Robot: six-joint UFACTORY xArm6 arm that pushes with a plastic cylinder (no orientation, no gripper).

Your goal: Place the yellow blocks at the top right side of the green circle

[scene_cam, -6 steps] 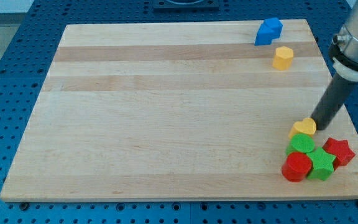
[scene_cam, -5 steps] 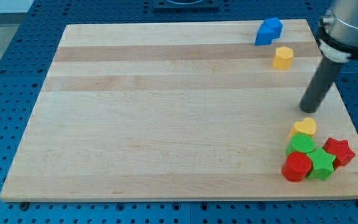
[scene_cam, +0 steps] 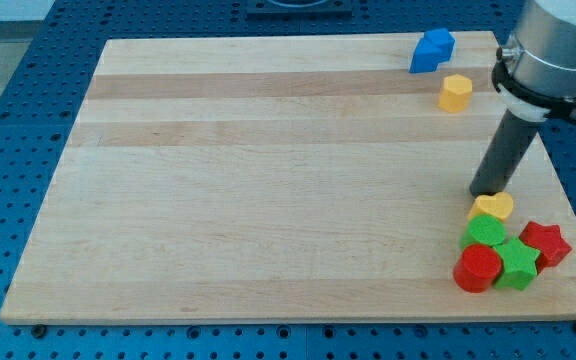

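Wooden table (scene_cam: 268, 180) lies on a blue perforated base. My tip (scene_cam: 485, 193) stands just above the yellow heart-shaped block (scene_cam: 493, 207), close to touching it; that block touches the green circle (scene_cam: 486, 232) at its top. A second yellow block (scene_cam: 455, 92) sits well apart near the view's top, below a blue block (scene_cam: 432, 50). Beside the green circle cluster a red cylinder (scene_cam: 478, 268), a green star (scene_cam: 517, 262) and a red star (scene_cam: 545, 243). No pincer exists, only the rod; no writing is visible. The arm's upper part is cut off.
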